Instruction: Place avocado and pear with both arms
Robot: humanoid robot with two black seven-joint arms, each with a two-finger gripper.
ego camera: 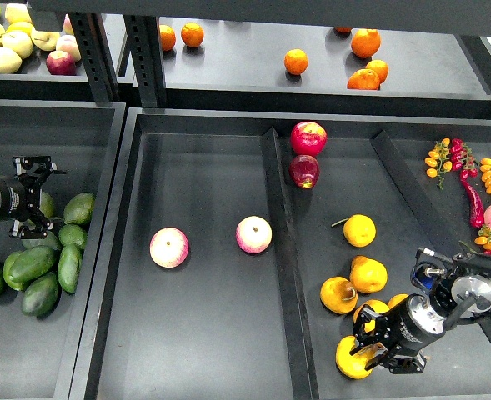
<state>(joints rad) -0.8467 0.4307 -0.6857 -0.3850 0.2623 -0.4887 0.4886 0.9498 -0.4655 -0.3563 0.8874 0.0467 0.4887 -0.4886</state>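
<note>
Left gripper (pixel 35 193) spread wide, hovering above avocado (pixel 33 262) pile at left bin's (pixel 62 350) inner wall, not yet lined up for a pick. Right gripper (pixel 377 340) closing around pear (pixel 353 358) near middle bin's front edge; grip unclear.

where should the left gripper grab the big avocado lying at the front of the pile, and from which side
Grip the avocado across its narrow middle, coming from above. It lies on its side, long axis slanted, with neighbours touching its ends and lower flank, so the top is the free side. The left gripper is just above the pile.
</note>
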